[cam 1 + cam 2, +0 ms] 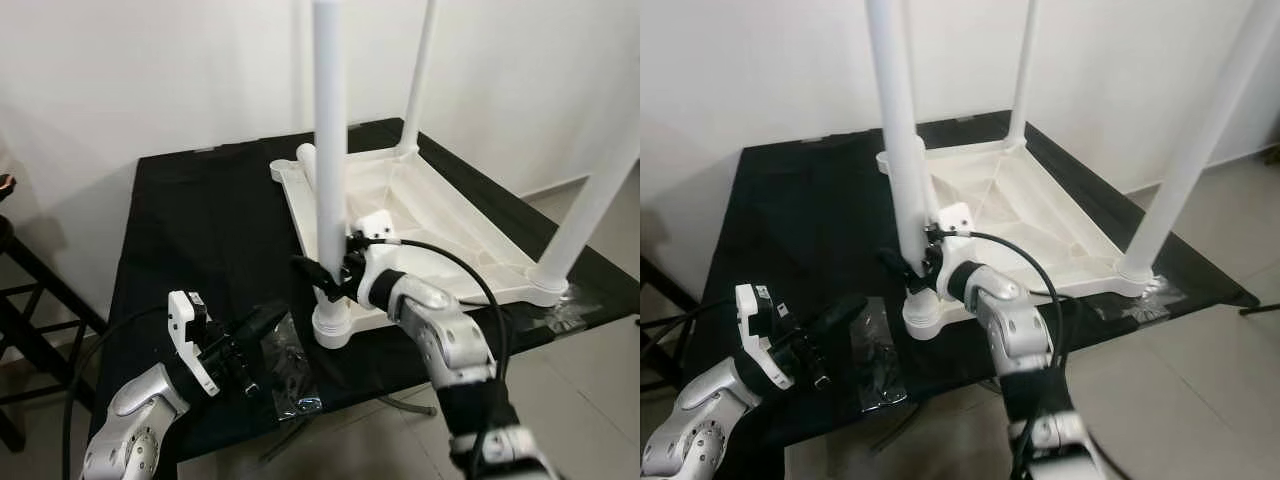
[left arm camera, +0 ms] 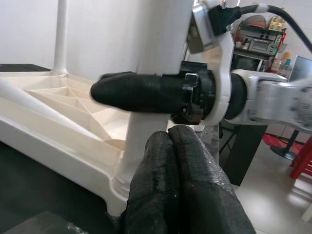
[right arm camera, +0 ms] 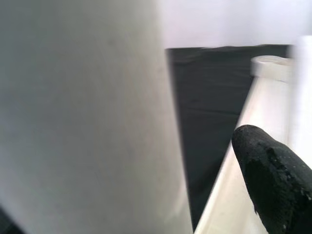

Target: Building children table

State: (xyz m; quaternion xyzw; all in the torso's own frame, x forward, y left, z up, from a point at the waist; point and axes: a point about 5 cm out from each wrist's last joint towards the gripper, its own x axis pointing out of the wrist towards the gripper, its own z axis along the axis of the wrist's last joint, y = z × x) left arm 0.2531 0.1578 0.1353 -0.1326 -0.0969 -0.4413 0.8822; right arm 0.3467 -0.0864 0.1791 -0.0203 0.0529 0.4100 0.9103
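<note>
A white children's table top point(image 1: 440, 215) lies upside down on a black table point(image 1: 200, 230). Three white legs stand up from its corners. The near left leg point(image 1: 329, 150) rises from its corner socket point(image 1: 332, 322), and my right gripper point(image 1: 322, 272) is shut on it low down, one black finger point(image 2: 131, 92) crossing its front. In the right wrist view the leg point(image 3: 87, 117) stands clear of the fingertip point(image 3: 273, 170) in sight. My left gripper point(image 1: 268, 318) is shut with nothing in it, low over the black table just left of that socket.
A clear plastic bag point(image 1: 290, 385) with dark small parts lies at the black table's front edge, beside my left gripper. A short white socket point(image 1: 306, 155) stands at the top's far left corner. A dark stool frame point(image 1: 20, 290) is at the left; tiled floor point(image 1: 600, 350) at the right.
</note>
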